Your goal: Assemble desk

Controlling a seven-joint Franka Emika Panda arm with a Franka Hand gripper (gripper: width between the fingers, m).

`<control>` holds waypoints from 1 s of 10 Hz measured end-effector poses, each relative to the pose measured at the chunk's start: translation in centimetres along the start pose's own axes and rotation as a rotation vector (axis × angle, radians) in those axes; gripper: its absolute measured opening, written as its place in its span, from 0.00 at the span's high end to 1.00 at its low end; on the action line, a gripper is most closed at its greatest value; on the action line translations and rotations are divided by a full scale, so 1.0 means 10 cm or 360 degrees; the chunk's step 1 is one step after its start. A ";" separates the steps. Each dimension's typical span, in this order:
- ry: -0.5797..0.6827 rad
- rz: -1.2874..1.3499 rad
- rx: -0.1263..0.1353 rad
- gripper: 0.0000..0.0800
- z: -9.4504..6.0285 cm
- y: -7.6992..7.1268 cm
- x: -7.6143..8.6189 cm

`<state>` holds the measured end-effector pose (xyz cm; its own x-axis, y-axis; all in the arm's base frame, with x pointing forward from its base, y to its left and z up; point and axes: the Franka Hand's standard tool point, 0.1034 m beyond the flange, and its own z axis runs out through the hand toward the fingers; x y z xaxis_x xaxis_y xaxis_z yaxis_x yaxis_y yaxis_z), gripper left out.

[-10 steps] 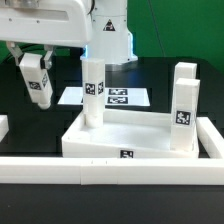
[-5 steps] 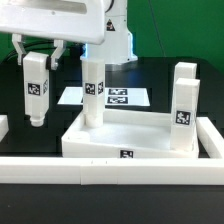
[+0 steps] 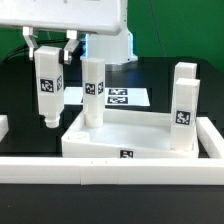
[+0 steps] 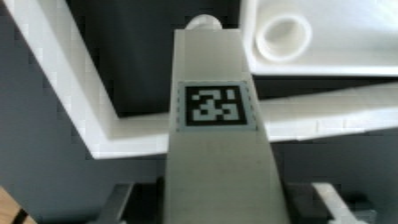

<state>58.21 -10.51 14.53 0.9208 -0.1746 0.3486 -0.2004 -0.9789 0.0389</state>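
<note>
The white desk top (image 3: 130,142) lies rim up behind the front wall. Three white legs stand upright in it, one (image 3: 93,92) at its far left corner and two (image 3: 183,106) at its right side. My gripper (image 3: 50,48) is shut on a fourth leg (image 3: 47,88), which hangs upright just left of the top's left edge, its lower end above the black table. In the wrist view that leg (image 4: 217,120) runs down between my fingers (image 4: 135,200), with the top's rim (image 4: 107,110) and a round corner socket (image 4: 281,38) to the right of its tip.
The marker board (image 3: 128,97) lies flat behind the desk top. A long low white border wall (image 3: 110,168) runs along the front, with a short white block (image 3: 3,126) at the exterior view's left edge. The arm's base (image 3: 110,45) stands at the back.
My gripper has carried the leg toward the exterior view's right, closer to the desk top, and the leg has turned from tilted to upright. The grip has not changed.
</note>
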 end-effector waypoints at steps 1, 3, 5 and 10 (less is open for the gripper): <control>-0.0021 -0.0023 -0.0007 0.64 0.03 0.05 -0.08; -0.0023 -0.0022 -0.0007 0.64 0.04 0.04 -0.08; -0.0025 -0.0007 -0.0005 0.64 0.04 0.02 -0.08; 0.0010 -0.0092 0.0035 0.64 0.03 -0.37 0.11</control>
<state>60.03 -7.08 14.47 0.9286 -0.1172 0.3522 -0.1396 -0.9895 0.0388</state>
